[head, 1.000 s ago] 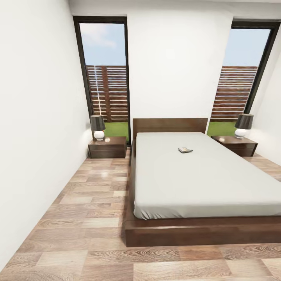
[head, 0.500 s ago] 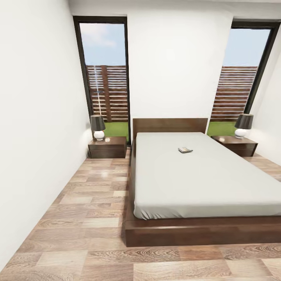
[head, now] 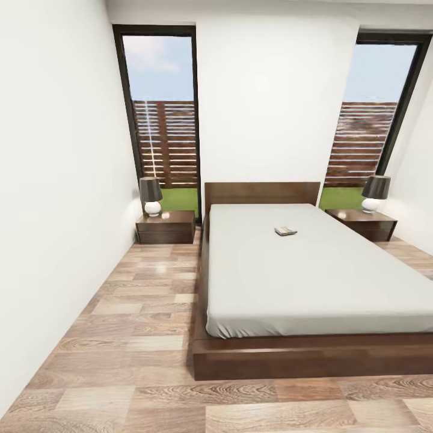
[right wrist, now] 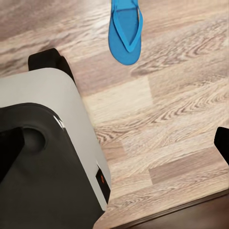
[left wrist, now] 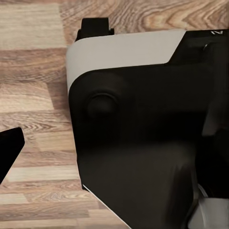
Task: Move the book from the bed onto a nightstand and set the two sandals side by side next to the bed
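Facing the bed (head: 313,276), we see the book (head: 285,231) mid-mattress, far in. We cannot tell either claw's state. Overreaching risks tipping; one sandal (right wrist: 126,31) lies near our base.

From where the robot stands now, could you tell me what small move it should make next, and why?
Probably roll forward along the left side of the bed: the book lies far up the mattress, nearer the headboard than the foot, with a nightstand close beyond.

Glossy wood-plank floor (head: 138,361), dark wooden bed (head: 300,355) frame, matt mattress (head: 300,270)
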### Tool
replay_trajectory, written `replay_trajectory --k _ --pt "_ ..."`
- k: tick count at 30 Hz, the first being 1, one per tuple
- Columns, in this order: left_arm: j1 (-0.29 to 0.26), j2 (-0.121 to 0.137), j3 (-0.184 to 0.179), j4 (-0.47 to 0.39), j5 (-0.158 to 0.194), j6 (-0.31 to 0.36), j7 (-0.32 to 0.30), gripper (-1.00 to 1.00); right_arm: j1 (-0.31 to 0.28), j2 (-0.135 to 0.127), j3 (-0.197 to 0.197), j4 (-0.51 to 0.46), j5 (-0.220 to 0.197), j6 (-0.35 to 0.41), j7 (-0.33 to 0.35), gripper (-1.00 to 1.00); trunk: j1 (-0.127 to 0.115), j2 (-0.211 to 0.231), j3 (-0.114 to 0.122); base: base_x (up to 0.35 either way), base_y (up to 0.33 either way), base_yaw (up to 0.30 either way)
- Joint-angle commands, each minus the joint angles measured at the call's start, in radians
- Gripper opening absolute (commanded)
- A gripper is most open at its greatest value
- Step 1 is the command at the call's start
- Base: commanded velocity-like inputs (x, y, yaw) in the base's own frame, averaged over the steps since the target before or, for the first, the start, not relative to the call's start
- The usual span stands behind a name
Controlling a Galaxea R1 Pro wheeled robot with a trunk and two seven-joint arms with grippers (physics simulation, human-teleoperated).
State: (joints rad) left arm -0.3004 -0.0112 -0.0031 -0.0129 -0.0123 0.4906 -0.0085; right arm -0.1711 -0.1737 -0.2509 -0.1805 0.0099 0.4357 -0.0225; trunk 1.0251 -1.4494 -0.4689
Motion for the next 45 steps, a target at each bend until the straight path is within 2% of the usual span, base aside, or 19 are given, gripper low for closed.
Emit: replay_trajectory --k 1,10,23,45 --pt "-0.006 0.000 0.000 -0.003 -0.001 0.012 -0.001 1.00 -0.002 0.000 -0.004 -0.010 0.001 0.014 -0.002 1.00 0.000 -0.001 -0.001 0.000 0.000 0.000" --pt "-0.037 -0.007 0.000 -0.012 -0.004 0.045 -0.001 1.00 -0.012 -0.001 -0.003 -0.065 0.001 0.071 -0.002 1.00 0.000 -0.001 -0.001 0.000 0.000 0.000" --pt "-0.084 -0.014 0.000 -0.016 -0.002 0.097 -0.002 1.00 -0.070 -0.010 -0.001 -0.085 0.000 0.154 -0.001 1.00 0.000 -0.001 -0.001 0.000 0.000 0.000" --pt "-0.095 -0.015 0.000 -0.049 -0.002 0.106 0.000 1.00 -0.096 -0.014 0.003 -0.086 0.003 0.175 -0.002 1.00 0.000 -0.001 -0.001 0.000 0.000 0.000"
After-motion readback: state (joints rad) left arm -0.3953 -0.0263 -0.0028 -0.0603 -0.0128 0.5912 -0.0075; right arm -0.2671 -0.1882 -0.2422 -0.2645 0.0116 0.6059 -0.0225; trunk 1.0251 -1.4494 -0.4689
